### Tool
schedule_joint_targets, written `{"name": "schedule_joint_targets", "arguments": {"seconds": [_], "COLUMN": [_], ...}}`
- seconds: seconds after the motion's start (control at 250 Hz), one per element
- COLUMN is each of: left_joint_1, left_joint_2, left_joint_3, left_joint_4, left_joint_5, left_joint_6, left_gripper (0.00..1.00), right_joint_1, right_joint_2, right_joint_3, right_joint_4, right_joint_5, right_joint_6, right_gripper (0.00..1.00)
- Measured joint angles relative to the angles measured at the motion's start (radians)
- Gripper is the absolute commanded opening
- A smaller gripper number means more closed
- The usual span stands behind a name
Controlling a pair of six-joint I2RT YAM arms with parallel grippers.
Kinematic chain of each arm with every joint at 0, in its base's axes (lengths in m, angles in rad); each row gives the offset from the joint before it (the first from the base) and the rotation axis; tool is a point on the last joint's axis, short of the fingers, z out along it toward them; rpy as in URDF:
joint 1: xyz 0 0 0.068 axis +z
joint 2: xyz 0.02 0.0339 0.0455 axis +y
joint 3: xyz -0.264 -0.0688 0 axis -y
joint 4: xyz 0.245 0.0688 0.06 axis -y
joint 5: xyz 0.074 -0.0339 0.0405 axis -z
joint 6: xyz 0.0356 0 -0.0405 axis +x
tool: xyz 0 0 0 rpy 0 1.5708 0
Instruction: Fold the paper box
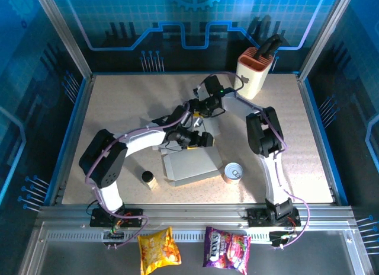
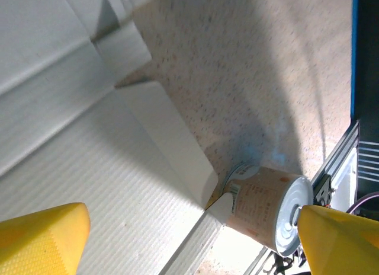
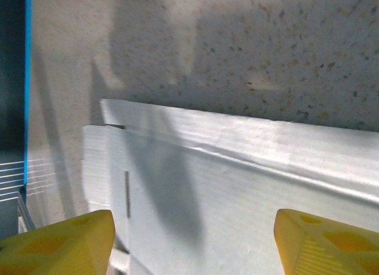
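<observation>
Paper box [image 1: 189,168] flat, left hand [image 2: 192,233] and right hand [image 3: 192,239] spread empty above it, handle [image 1: 269,47] in knife block [image 1: 253,76]

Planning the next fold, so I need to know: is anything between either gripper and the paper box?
Nothing visible does. The left gripper and the right gripper both hang open above the paper box, with only air between. The tin can stands beside a flap's corner, not on the box.
</observation>
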Motion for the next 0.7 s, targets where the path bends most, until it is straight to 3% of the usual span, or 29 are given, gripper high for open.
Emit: {"name": "schedule_joint_targets", "arguments": {"seconds": [0.268, 0.523, 0.699], "left_joint_1": [0.112, 0.218, 0.253], "left_joint_2": [-0.192, -0.290, -0.323], "left_joint_3": [-0.049, -0.172, -0.229], "left_joint_4": [-0.025, -0.044, -0.065], "left_joint_5": [-0.072, -0.111, -0.111], "left_joint_6": [-0.001, -0.009, -0.028], "left_gripper": [0.90, 0.85, 0.85], "right_joint_1": [-0.012, 0.056, 0.140], "right_joint_2": [-0.212, -0.241, -0.218], "right_joint_3": [-0.144, -0.412, -0.412], "right_joint_4": [0.040, 0.127, 0.157], "right_joint_5": [-0.047, -0.090, -0.084], "right_joint_6": [0.014, 0.076, 0.091], "right_gripper": [0.70, 0.70, 0.68]}}
